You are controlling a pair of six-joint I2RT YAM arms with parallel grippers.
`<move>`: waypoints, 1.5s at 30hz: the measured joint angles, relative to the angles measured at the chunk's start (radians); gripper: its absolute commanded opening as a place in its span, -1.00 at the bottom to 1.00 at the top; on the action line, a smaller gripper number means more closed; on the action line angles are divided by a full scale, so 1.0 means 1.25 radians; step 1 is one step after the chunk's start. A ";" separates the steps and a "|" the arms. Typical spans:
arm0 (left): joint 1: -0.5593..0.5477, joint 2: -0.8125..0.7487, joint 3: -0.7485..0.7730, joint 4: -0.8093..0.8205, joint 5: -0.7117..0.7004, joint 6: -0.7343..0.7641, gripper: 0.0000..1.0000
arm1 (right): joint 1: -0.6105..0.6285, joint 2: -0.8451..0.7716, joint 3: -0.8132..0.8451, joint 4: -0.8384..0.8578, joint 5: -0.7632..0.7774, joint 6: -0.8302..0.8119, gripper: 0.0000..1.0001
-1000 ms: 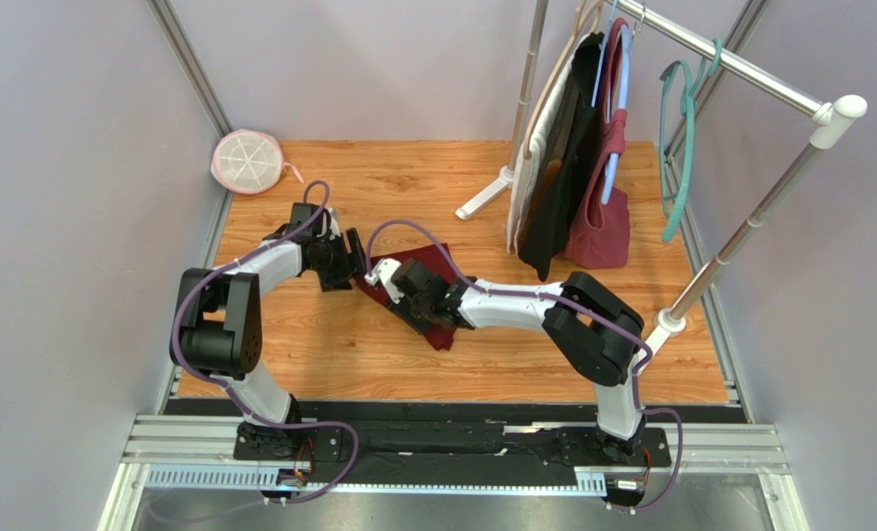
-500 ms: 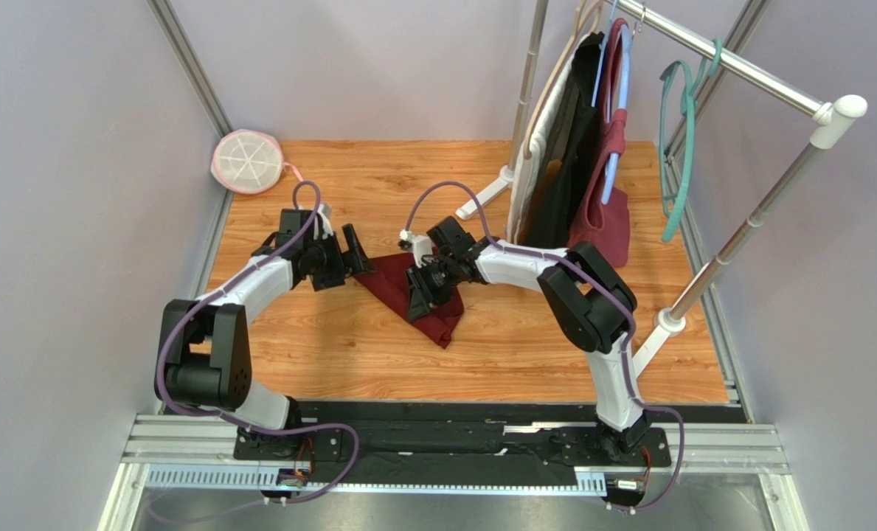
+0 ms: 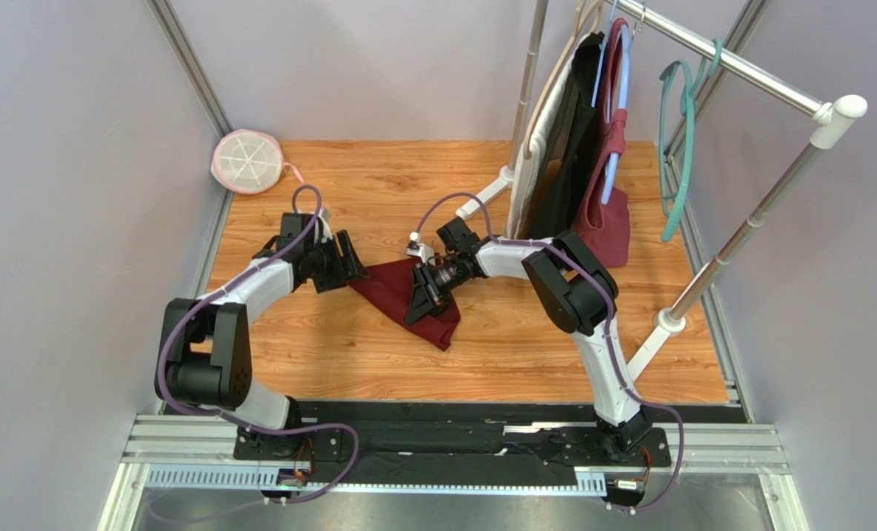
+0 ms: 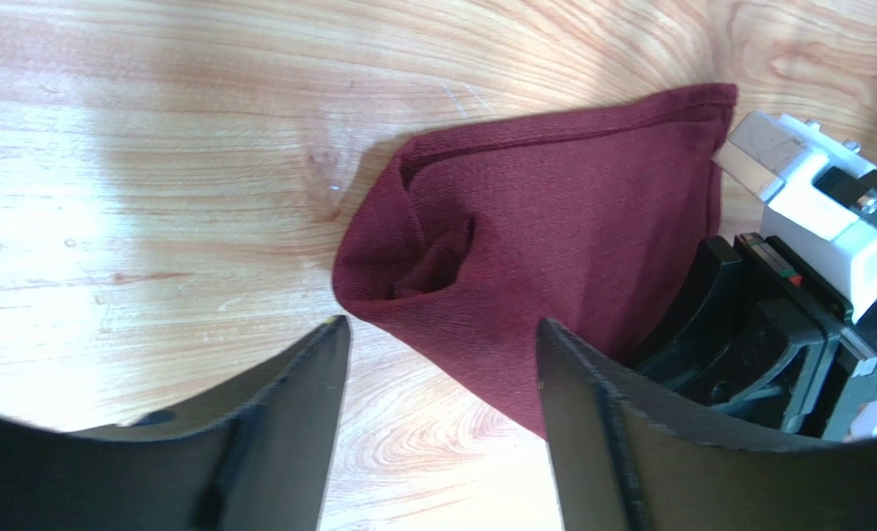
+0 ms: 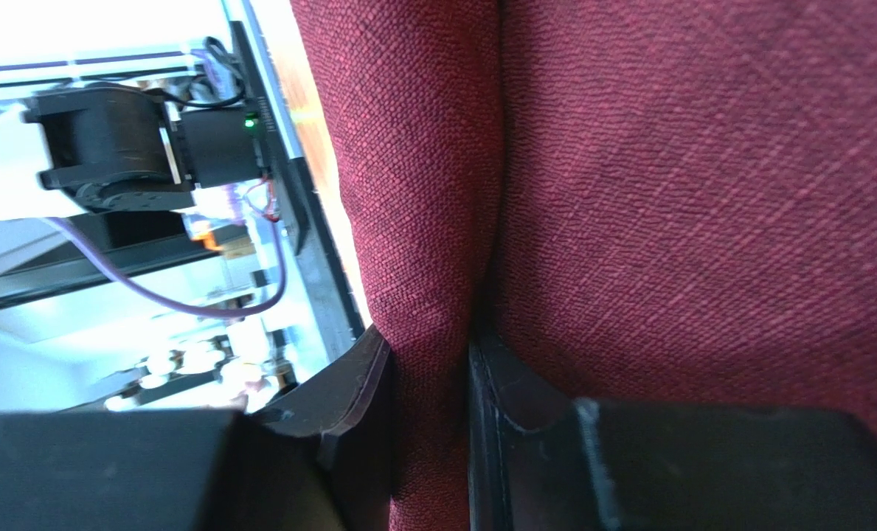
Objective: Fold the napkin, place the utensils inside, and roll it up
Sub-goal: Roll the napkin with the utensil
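Folded napkin [image 3: 393, 297] lies on the surface [image 3: 299, 337] between the two arms.
Right jaws pinch a fold at its near long edge. Left jaws gape wide just short of its left corner. Its long axis slants near-right.

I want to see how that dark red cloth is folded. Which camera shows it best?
The left wrist view: the napkin lies mostly in view, folded edges plain. The top view shows it small, partly under the right gripper. The right wrist view shows only close-up weave, one fold pinched.
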 measured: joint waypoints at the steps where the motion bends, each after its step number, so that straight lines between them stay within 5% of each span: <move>1: 0.000 0.002 0.000 0.000 -0.003 0.001 0.28 | -0.003 0.005 0.000 0.004 -0.010 0.007 -0.70; 4: 0.000 0.018 0.000 0.001 -0.010 0.001 0.22 | -0.008 0.015 0.002 0.008 -0.031 0.019 -0.68; 9: 0.000 0.061 0.004 0.001 -0.010 -0.002 -0.28 | -0.009 0.017 0.004 0.007 -0.037 0.022 -0.62; 15: -0.002 0.079 0.019 -0.001 0.003 0.000 -0.82 | -0.009 0.017 0.004 0.004 -0.030 0.018 -0.08; 16: -0.002 0.082 0.022 -0.002 0.005 0.001 -0.84 | -0.009 0.017 0.004 0.001 -0.031 0.018 0.07; 22: -0.002 0.105 0.050 -0.028 0.009 0.003 -0.94 | -0.002 -0.044 0.005 -0.056 0.042 -0.020 0.30; 30: -0.001 0.130 0.097 -0.060 0.004 0.013 -0.95 | 0.035 -0.219 -0.025 -0.134 0.319 -0.110 0.33; 36: -0.001 0.143 0.109 -0.074 0.005 0.016 -0.95 | 0.175 -0.365 -0.106 -0.101 0.573 -0.191 0.32; 45: -0.001 0.147 0.117 -0.085 0.005 0.020 -0.95 | 0.334 -0.349 -0.188 -0.022 0.889 -0.299 0.25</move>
